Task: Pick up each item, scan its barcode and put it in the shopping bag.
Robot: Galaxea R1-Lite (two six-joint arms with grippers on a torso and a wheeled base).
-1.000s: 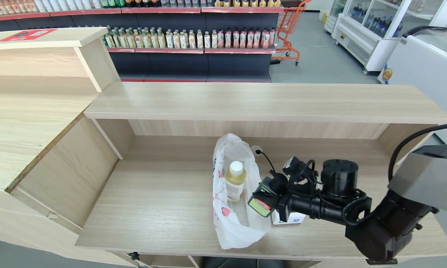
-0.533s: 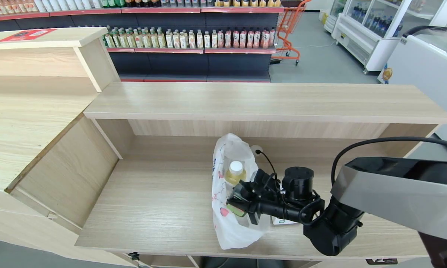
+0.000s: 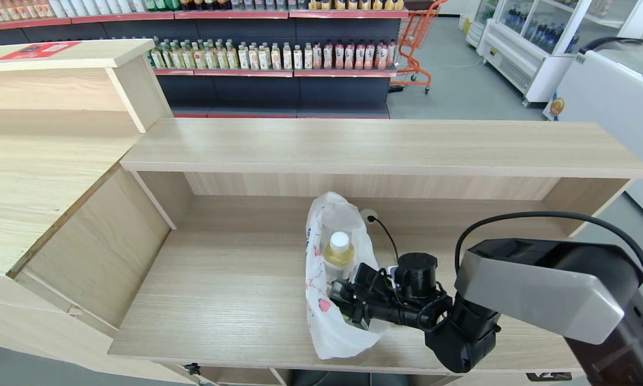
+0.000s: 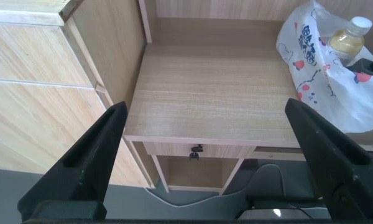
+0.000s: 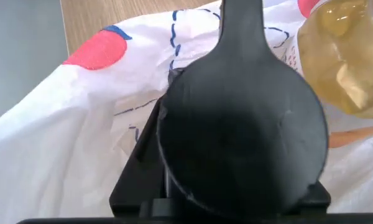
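Observation:
A white plastic shopping bag (image 3: 327, 327) with red and blue prints stands open on the wooden counter (image 3: 219, 300). Inside it a bottle (image 3: 338, 254) of yellowish drink with a white cap stands upright. My right gripper (image 3: 348, 297) is lowered into the bag's mouth, just in front of the bottle. In the right wrist view a small item (image 5: 242, 143) with a black round top sits in that gripper, above the bag (image 5: 81, 124) and beside the bottle (image 5: 342, 62). My left gripper (image 4: 205, 155) hangs open off the counter's near edge, left of the bag (image 4: 336, 93), holding nothing.
A raised ledge (image 3: 380, 145) runs along the back of the counter, and a wooden side wall (image 3: 96, 246) closes its left end. A black cable (image 3: 388, 236) trails behind the bag. The counter left of the bag is bare wood.
My right arm has swung left and down, carrying a small green-and-red labelled item from beside the bag into its mouth. The arm now hides a white box that stood right of the bag.

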